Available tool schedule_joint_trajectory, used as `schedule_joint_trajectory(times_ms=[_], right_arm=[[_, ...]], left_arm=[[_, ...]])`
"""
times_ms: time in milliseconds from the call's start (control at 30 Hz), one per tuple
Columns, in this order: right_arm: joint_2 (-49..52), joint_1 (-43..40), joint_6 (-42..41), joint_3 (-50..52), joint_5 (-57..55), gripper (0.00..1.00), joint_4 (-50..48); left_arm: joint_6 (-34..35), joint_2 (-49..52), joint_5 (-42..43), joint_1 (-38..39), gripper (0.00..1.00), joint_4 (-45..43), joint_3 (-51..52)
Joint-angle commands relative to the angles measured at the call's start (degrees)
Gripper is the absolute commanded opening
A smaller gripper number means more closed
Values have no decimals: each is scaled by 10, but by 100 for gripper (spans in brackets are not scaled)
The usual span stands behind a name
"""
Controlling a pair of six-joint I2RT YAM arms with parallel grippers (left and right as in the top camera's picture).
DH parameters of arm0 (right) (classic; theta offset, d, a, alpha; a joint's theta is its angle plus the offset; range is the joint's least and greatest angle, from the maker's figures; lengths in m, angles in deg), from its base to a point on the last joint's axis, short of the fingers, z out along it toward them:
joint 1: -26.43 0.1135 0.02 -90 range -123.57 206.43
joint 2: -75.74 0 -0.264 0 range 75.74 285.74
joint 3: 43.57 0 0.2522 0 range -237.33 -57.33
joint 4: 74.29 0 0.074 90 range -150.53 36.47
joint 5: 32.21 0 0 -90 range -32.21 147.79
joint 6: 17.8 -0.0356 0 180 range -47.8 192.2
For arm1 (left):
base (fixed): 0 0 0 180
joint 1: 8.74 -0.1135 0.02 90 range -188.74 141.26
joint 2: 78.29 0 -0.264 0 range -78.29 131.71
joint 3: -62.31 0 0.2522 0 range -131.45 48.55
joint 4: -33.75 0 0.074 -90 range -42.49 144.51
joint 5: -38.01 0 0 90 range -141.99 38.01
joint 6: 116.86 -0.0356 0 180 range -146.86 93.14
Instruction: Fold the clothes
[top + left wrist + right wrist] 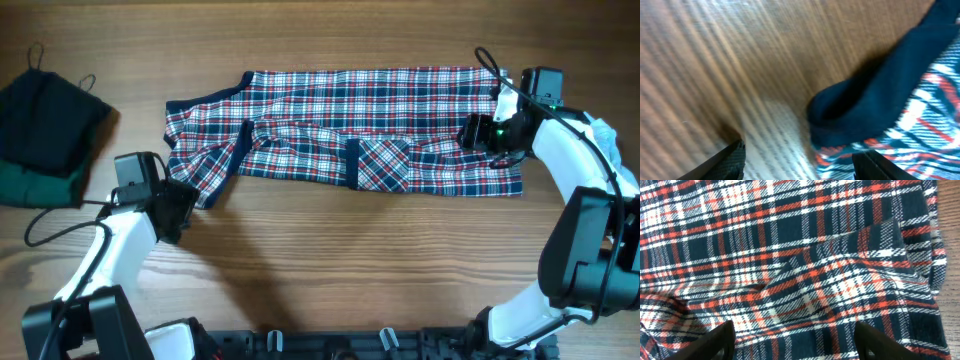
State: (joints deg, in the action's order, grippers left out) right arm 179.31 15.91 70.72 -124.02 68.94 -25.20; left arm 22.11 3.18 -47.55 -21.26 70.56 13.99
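Plaid shirt spread flat across the upper centre of the overhead frame, on the wooden table; left gripper at its lower-left corner, right gripper over its right end. Left wrist: fingers apart, navy trim at right. Right wrist: fingers apart above plaid.

No writing, label, brand mark or number can be read on the plaid shirt, nor anywhere else.
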Motion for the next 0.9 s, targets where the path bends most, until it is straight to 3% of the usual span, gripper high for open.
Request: schedule_joint_trajectory(times_ms=[0, 67, 267, 533, 633, 767, 867], right_arm=[[-13, 5, 0, -3, 10, 77, 1], [-13, 6, 0, -3, 10, 77, 1], [-13, 5, 0, -3, 10, 77, 1], [-13, 5, 0, -3, 10, 77, 1], [-13, 5, 0, -3, 10, 77, 3], [-13, 5, 0, -3, 10, 77, 3], [-13, 5, 0, -3, 10, 77, 3]], left_arm=[[-8, 1, 58, -4, 79, -20, 7], [-27, 1, 57, -4, 81, -30, 7], [-35, 1, 55, -4, 61, -36, 7], [-36, 57, 37, -4, 60, -82, 7], [-36, 56, 37, -4, 43, -85, 7], [-68, 41, 54, -4, 9, -80, 5], [-68, 7, 56, -4, 4, -50, -9]])
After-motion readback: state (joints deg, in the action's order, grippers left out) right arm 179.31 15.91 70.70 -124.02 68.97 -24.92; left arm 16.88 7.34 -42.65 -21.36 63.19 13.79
